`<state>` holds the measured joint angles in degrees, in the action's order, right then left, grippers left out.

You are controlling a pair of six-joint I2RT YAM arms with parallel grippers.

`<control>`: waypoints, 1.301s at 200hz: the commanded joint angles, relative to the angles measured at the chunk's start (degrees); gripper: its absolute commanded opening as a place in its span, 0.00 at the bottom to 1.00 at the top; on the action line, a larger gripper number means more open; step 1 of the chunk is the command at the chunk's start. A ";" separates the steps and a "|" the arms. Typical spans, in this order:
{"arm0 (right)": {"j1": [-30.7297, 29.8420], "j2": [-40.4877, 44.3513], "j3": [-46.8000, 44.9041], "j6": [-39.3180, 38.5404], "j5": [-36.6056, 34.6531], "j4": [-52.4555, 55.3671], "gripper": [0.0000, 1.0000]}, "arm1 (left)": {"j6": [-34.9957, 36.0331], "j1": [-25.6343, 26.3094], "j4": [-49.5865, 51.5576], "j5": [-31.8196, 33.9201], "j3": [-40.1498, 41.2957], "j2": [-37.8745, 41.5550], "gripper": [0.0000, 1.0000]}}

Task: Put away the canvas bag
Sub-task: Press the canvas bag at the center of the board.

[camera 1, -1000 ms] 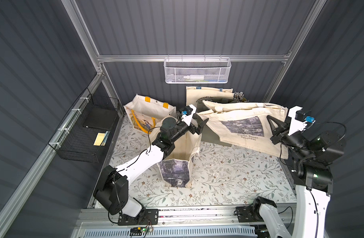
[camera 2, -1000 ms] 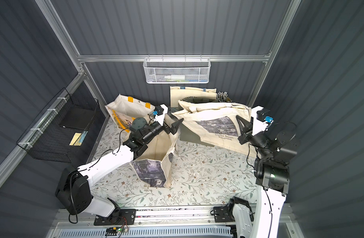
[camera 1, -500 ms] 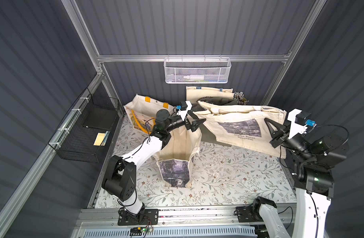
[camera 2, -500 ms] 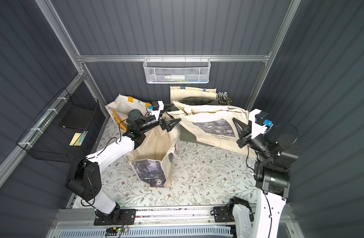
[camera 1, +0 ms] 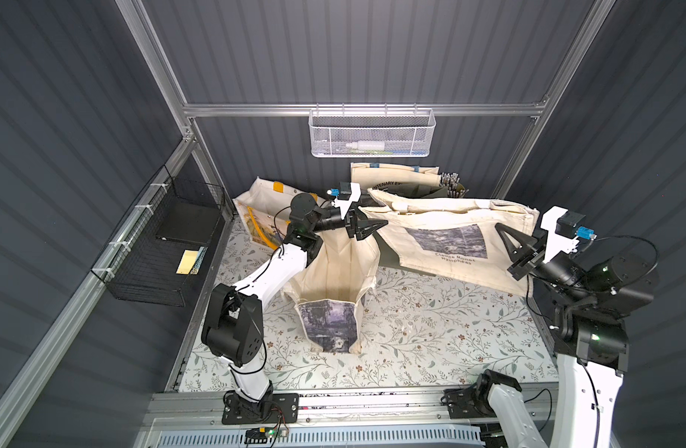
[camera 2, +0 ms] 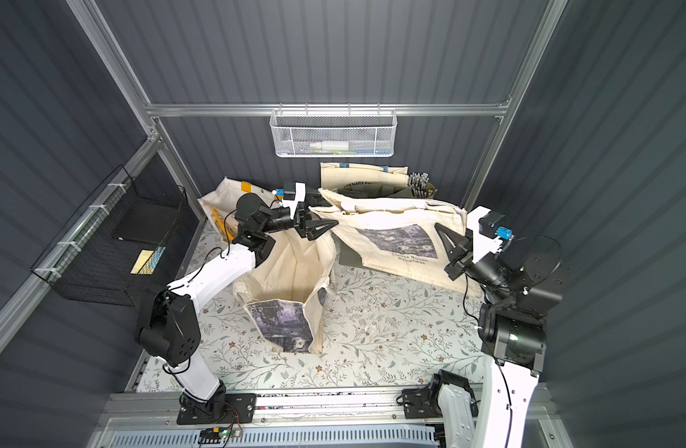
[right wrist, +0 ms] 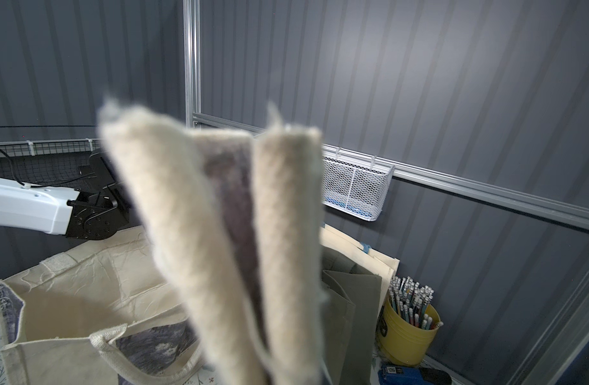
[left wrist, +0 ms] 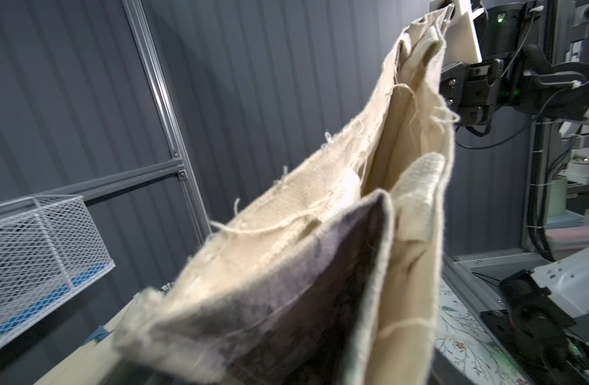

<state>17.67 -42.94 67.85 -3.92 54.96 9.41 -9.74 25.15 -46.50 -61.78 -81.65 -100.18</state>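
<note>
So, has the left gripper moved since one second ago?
Yes. The left gripper has moved a little farther back, closer to the white wire-mesh basket hanging at the rear.

Canvas bag (camera 1: 442, 223) spans from beside the left jaws to the right jaws, over the floral table (camera 1: 430, 329)

1. The left gripper (camera 1: 372, 229), formerly angled toward the upper right, now lies level, pointing frame-right at the left corner of the cream canvas bag lettered Claude Monet (camera 1: 450, 221).
2. Its arm's black elbow joint (camera 1: 232, 329) sits higher in frame.
</note>
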 commanded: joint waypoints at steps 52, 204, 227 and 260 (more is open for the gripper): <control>0.17 1.17 -2.79 1.21 -2.28 -6.27 0.00 | -2.86 0.08 0.67 -5.16 -1.27 0.75 0.00; -1.04 12.79 -24.10 -6.00 -26.50 7.55 0.38 | 13.57 14.82 44.39 17.28 -13.21 3.08 0.00; -1.06 13.38 -22.27 -7.48 -28.83 8.95 0.46 | 14.47 15.48 45.05 17.71 -14.30 2.45 0.00; -1.17 13.23 -15.96 -12.32 -26.12 14.93 0.49 | 17.26 16.89 50.83 18.11 -19.59 -0.15 0.00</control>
<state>16.93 -30.24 46.44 -12.40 26.63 21.54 4.56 40.42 1.34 -43.66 -95.31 -99.35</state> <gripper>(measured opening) 0.492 0.084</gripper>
